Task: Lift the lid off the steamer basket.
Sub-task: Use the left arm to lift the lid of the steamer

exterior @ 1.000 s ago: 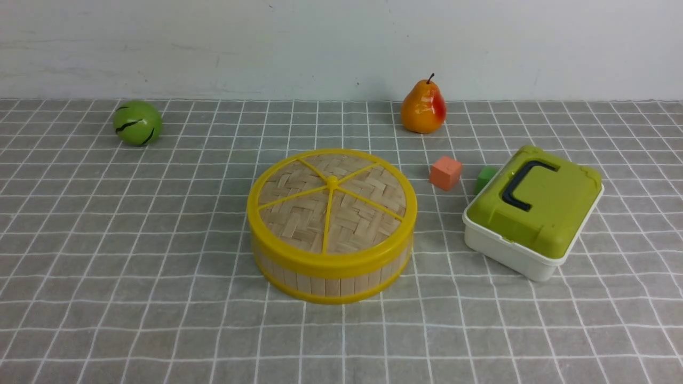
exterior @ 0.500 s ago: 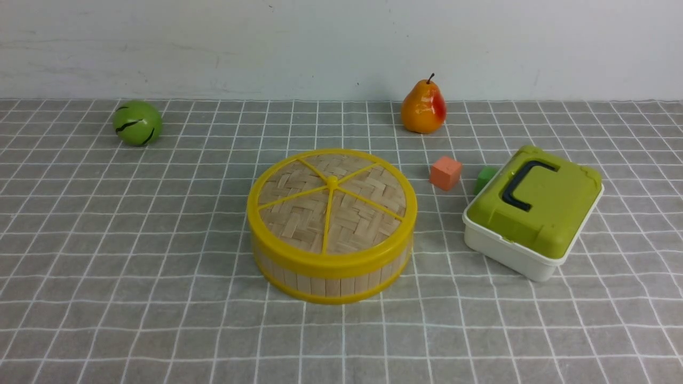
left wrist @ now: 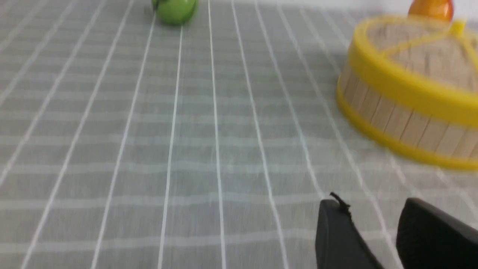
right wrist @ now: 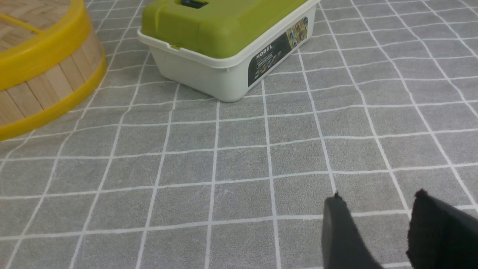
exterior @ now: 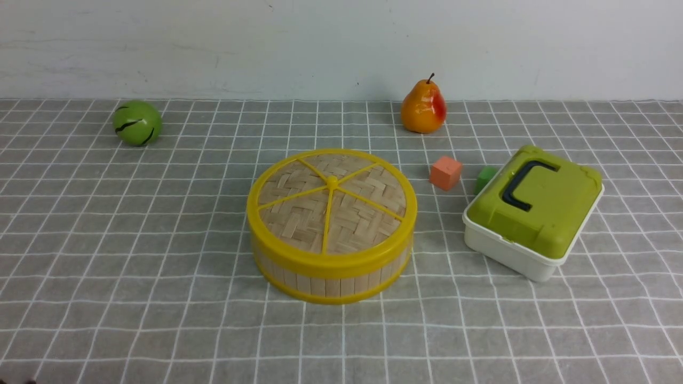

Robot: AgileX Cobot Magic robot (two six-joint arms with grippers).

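Hovering low above the checked cloth (left wrist: 194, 149), left gripper (left wrist: 360, 224) empty, fingers parted.

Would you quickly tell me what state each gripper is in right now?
Left gripper: open, holding nothing.
Right gripper: open, holding nothing.

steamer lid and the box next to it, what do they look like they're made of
Lid: matte woven bamboo, judging by its crossing pale strips, with a smooth yellow rim and spokes, probably plastic.

Box: likely hard plastic, white and smooth with a moulded lip; its green cover has a soft sheen and rounded moulded corners, so probably plastic too.
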